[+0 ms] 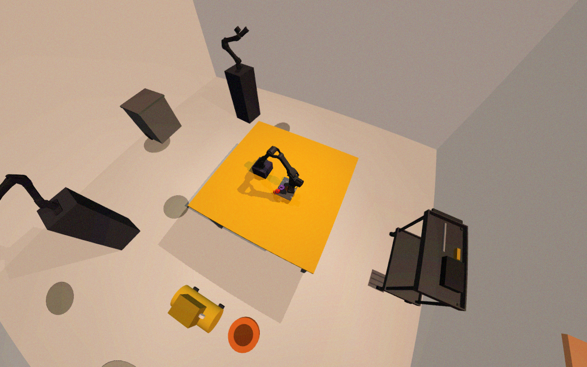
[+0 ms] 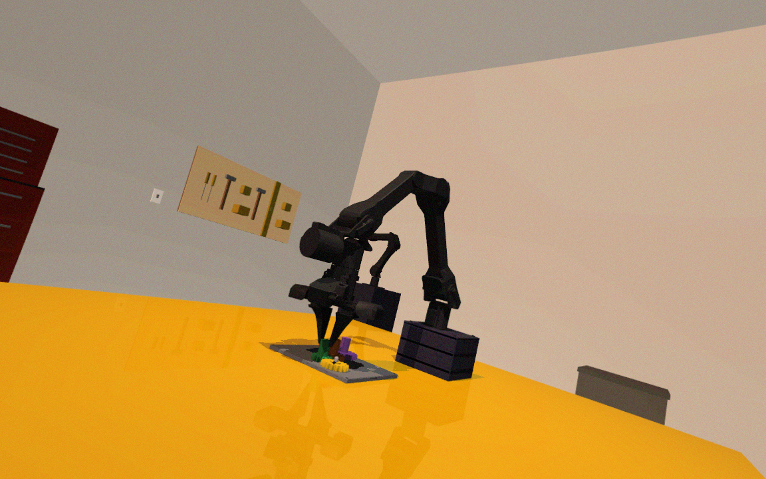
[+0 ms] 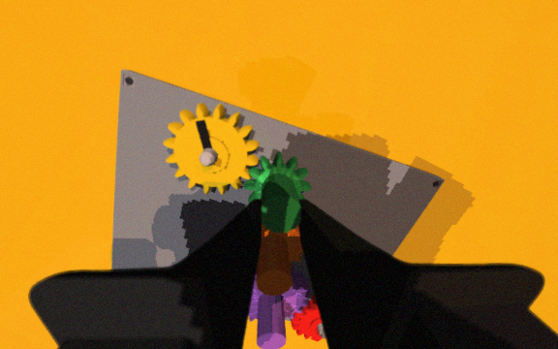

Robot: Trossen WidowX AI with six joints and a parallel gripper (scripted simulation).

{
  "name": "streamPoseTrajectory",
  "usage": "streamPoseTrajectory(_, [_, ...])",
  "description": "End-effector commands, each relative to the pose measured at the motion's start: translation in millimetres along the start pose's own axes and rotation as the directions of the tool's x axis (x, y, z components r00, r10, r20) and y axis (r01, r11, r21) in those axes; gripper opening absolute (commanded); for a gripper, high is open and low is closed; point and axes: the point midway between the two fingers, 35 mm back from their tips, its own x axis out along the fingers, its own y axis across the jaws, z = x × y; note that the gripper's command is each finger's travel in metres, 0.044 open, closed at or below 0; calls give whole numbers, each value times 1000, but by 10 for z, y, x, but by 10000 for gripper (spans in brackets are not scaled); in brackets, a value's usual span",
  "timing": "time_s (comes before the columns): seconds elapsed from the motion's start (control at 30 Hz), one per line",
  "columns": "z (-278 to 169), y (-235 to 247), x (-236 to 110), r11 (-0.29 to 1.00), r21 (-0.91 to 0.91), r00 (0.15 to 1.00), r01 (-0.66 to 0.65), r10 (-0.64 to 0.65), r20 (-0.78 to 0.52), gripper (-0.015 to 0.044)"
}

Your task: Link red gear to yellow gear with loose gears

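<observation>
On the grey board (image 1: 289,197) (image 2: 368,378) (image 3: 139,121), the claw (image 1: 291,189) (image 2: 324,342) (image 3: 279,206) grips the green gear (image 2: 322,350) (image 3: 280,194), apparently meshing with the yellow one (image 2: 334,364) (image 3: 187,155).

We can read no text, label, brand, number or sign in any of our three views; the one mark we make out is a plain black stripe on the yellow gear (image 2: 334,365) (image 3: 189,155).

Yellow tank (image 1: 209,316) — orange-rimmed disc (image 1: 258,334).
</observation>
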Motion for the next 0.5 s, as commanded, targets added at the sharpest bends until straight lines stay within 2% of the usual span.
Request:
streamPoseTrajectory(0.0, [7,-2,-9,999,-52,1000,1,-1,1,79])
streamPoseTrajectory(0.1, [3,1,-32,996,-93,1000,1,-1,1,140])
streamPoseTrajectory(0.23, [5,0,-99,994,-108,1000,1,-1,1,140])
streamPoseTrajectory(0.47, [3,1,-505,994,-108,1000,1,-1,1,140])
